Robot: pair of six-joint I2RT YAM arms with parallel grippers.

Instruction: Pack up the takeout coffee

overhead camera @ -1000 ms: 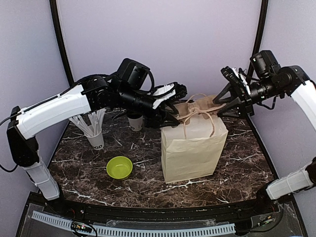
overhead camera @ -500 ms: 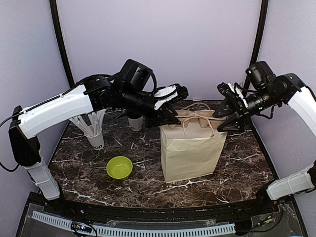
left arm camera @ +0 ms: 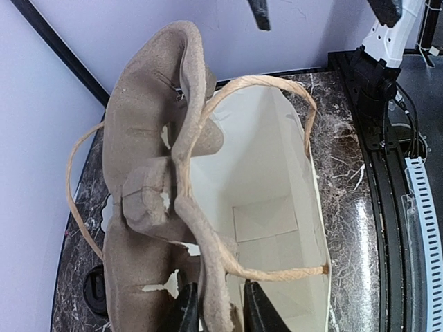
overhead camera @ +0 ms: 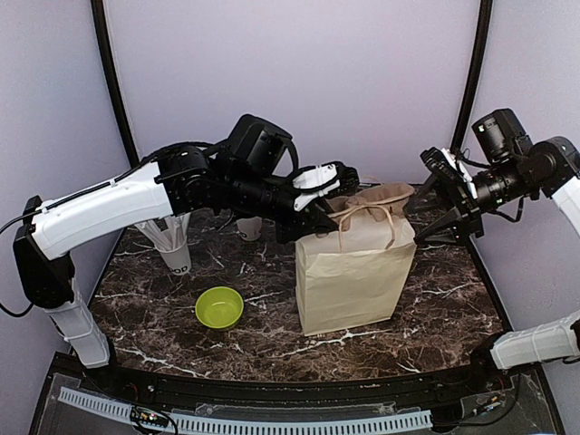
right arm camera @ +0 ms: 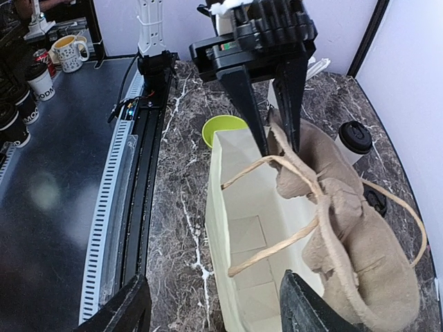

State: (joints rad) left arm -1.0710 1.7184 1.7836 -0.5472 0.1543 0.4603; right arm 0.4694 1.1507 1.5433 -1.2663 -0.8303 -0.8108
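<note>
A cream paper bag (overhead camera: 353, 272) stands open mid-table. My left gripper (overhead camera: 331, 195) is shut on the edge of a brown pulp cup carrier (overhead camera: 381, 195) and holds it on edge at the bag's mouth, against the far wall. The left wrist view shows the carrier (left arm camera: 149, 138) pinched in my left gripper (left arm camera: 220, 304) and the bag's empty floor (left arm camera: 266, 214). One takeout coffee cup (overhead camera: 249, 227) stands behind the left arm; it also shows in the right wrist view (right arm camera: 355, 138). A second black lid (right arm camera: 376, 200) peeks out behind the carrier. My right gripper (overhead camera: 435, 213) is partly open, right of the bag.
A white cup of straws (overhead camera: 175, 254) stands at the left and a lime-green bowl (overhead camera: 218, 307) in front of it. The bag's rope handles (overhead camera: 367, 217) stick up around the carrier. Purple walls close the back and sides.
My left gripper still holds the carrier over the bag's mouth. My right gripper has drawn back to the right, away from the bag's rim.
</note>
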